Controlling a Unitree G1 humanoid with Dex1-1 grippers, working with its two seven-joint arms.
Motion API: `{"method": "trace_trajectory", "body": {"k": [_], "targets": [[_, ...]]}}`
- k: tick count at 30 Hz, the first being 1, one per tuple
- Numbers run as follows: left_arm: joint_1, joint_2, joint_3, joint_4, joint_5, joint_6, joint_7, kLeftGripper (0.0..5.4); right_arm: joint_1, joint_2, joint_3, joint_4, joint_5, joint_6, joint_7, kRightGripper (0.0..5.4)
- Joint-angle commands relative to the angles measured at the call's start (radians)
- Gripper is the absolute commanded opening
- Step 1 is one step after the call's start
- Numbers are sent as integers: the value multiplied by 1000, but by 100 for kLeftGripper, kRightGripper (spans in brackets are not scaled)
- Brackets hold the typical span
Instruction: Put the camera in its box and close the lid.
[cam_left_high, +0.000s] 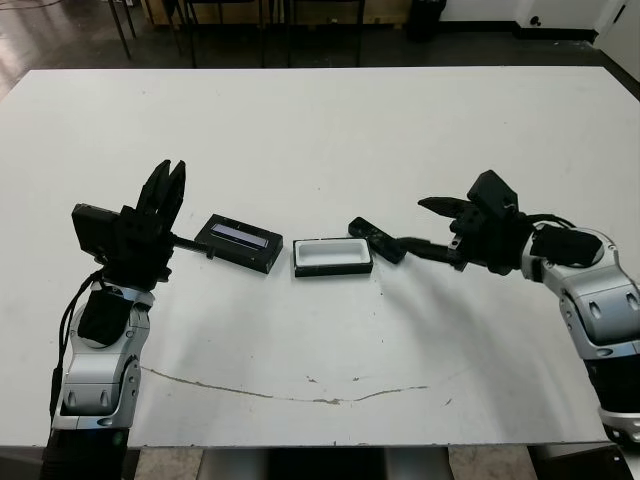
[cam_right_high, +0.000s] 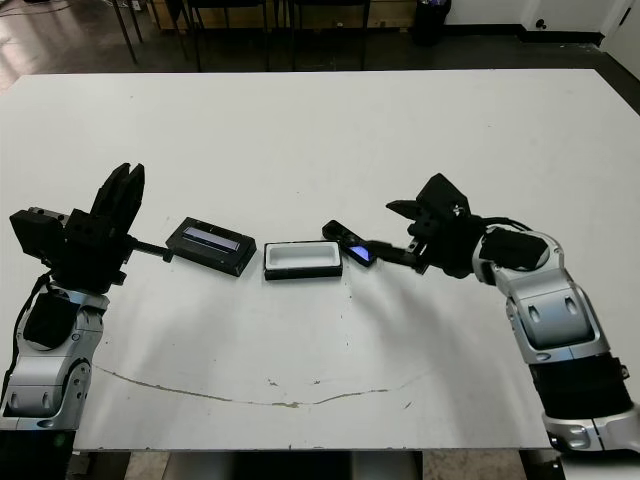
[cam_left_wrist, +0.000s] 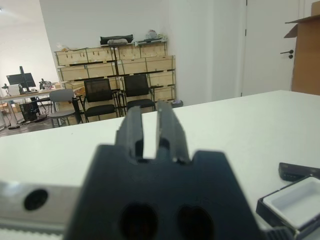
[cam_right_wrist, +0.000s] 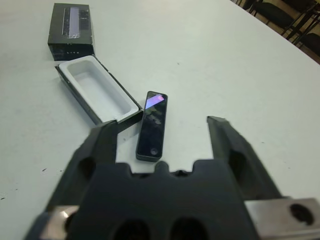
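The right gripper (cam_right_wrist: 162, 135) hangs spread wide just beside the camera (cam_right_wrist: 152, 125), which lies against the empty box (cam_right_wrist: 97, 90). The left gripper (cam_left_high: 168, 185) points up, fingers pressed nearly together, beside the lid (cam_left_high: 240, 242)

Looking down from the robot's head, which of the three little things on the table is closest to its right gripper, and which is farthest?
From the right gripper, going outward:
1. The slim black bar-shaped camera, lying just off its open fingers.
2. The small black box with the white lining, mid-table, beside the camera.
3. The flat black lid with the pale strip, beyond the box, over by the left gripper.
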Motion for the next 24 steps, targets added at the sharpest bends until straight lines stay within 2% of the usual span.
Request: {"method": "trace_trajectory", "body": {"k": [1,6,24], "targets": [[23,8,0,3,7,16,-2,0,22,-3,14,0,-4,-8,-8,432],[25,7,1,3,6,18,-1,0,20,6,21,36,-9,-24,-18,539],[32,9,4,-11,2,31,-2,0,8,13,83,128,-57,-78,-34,539]]}}
